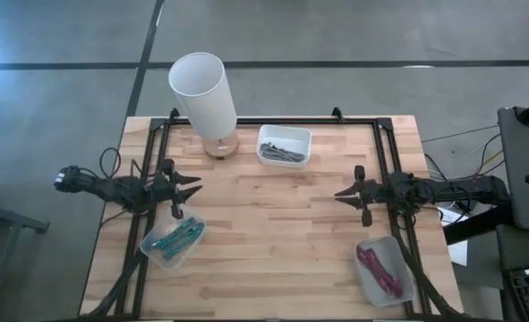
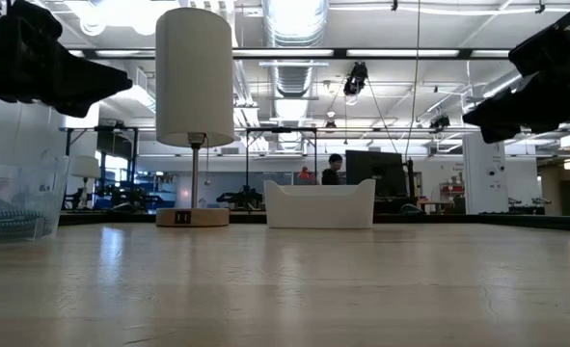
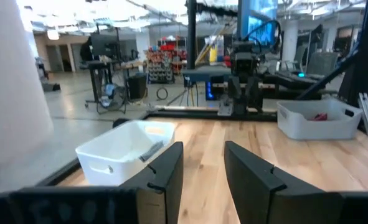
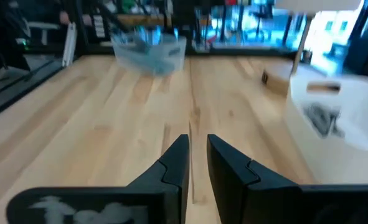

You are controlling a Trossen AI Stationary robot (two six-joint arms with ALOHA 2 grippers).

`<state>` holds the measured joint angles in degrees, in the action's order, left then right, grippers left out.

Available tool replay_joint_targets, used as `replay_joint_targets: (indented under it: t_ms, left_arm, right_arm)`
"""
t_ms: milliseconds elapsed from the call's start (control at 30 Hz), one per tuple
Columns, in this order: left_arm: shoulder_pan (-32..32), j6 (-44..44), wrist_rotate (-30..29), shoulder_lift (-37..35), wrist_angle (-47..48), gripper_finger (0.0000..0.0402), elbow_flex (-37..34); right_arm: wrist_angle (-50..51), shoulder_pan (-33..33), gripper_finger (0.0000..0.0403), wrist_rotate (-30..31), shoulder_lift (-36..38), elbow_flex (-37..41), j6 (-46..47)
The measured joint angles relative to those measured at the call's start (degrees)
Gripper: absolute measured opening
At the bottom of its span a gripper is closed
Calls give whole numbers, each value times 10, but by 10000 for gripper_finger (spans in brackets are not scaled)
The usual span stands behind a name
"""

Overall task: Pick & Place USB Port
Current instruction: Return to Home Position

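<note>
A table lamp with a tall white shade [image 1: 201, 94] stands on its round wooden base [image 1: 219, 146] at the table's far left. The base has a small dark port plate [image 2: 183, 217] on its near side. Teal cables lie in a clear bin [image 1: 174, 240] at the near left, and magenta cables in a bin [image 1: 382, 271] at the near right. My left gripper [image 1: 195, 186] hovers open at the table's left side, fingers level [image 3: 203, 155], with nothing between them. My right gripper [image 1: 338, 194] hovers at the right side, fingers a narrow gap apart [image 4: 197, 146], also with nothing between them.
A white bin [image 1: 284, 146] holding grey parts stands at the far middle, beside the lamp. A black frame [image 1: 385, 134] runs along the table's far edge and sides. Bare wood [image 1: 273, 224] lies between the two grippers.
</note>
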<state>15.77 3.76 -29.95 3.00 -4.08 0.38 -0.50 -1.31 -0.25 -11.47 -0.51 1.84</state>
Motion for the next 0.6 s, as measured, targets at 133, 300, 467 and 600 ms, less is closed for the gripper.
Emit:
replay_joint_targets:
  t_ms: [133, 300, 467, 600]
  left_arm:
    - [0, 19, -1, -22, 1, 122, 0]
    - [0, 18, 0, -25, 2, 122, 0]
    - [0, 32, -1, -21, 5, 122, 0]
    - [0, -20, -1, -21, 6, 122, 0]
  right_arm:
    - [0, 0, 52, -2, 37, 0, -26]
    - [0, 0, 52, 0, 63, 0, -50]
    - [0, 0, 52, 3, 65, 0, -53]
    - [1, 0, 52, 3, 64, 0, 28]
